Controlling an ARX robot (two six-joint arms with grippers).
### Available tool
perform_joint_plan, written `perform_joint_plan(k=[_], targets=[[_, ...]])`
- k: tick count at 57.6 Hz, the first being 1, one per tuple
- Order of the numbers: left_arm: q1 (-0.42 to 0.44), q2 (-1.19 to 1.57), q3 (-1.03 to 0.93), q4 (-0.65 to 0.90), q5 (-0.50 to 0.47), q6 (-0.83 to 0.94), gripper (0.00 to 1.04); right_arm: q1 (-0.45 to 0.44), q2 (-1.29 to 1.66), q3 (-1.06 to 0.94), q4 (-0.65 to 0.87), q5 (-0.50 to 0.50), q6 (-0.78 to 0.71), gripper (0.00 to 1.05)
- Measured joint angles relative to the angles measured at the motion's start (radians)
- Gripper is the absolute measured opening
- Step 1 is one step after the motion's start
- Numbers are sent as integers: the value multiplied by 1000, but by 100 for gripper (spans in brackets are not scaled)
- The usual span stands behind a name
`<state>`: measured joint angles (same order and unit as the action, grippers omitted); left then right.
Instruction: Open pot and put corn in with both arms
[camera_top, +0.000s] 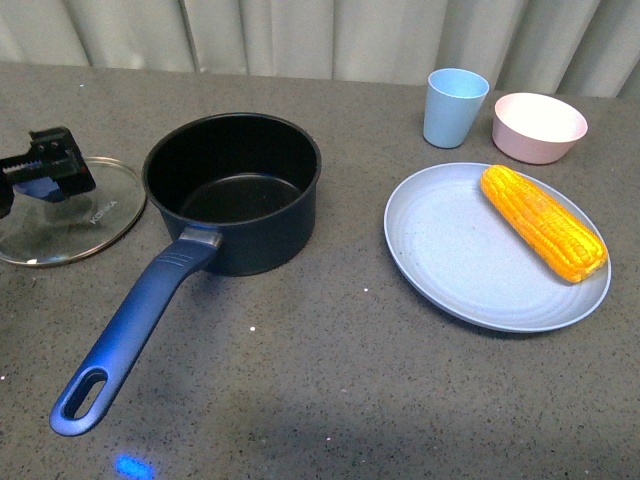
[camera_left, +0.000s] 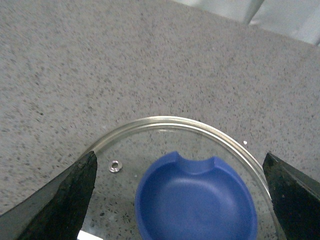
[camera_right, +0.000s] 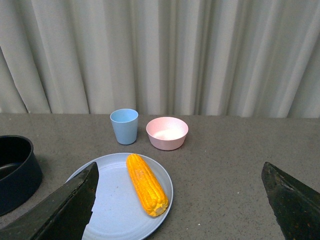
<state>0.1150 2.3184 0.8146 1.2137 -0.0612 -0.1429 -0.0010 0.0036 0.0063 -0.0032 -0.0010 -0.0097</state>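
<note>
Starting at the left, my left pincer (camera_top: 45, 165) sits over the lid (camera_top: 75, 225), which lies flat on the worktop (camera_top: 330, 380) beside the pot (camera_top: 235, 190); its wrist view shows the fingers (camera_left: 60, 200) spread wide either side of the knob (camera_left: 195, 202), gripping nothing. The pot is open and empty, handle (camera_top: 130, 330) pointing toward me. Further right, the corn (camera_top: 543, 222) lies on a plate (camera_top: 450, 250). I judge it stiff, light and bumpy enough to grip, so I'd take it across the thick middle. The right pincer (camera_right: 180, 167) is wide and empty, well short of it. A cup (camera_top: 455, 105) and bowl (camera_top: 540, 127) stand behind the plate, off the likely path; the pot's wall is what I'd have to lift over.
</note>
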Motion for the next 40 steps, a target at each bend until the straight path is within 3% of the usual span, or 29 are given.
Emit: perform_joint_plan(k=[29,33,40], targets=[[-38,-593,-356,-74,-40,45,98,0,0,0,0,0,0,95],[-31,-589,-404,72,103,92,84,0,0,0,0,0,0,95],[-40,-649,-492,109,136,117,64,0,0,0,0,0,0,95]])
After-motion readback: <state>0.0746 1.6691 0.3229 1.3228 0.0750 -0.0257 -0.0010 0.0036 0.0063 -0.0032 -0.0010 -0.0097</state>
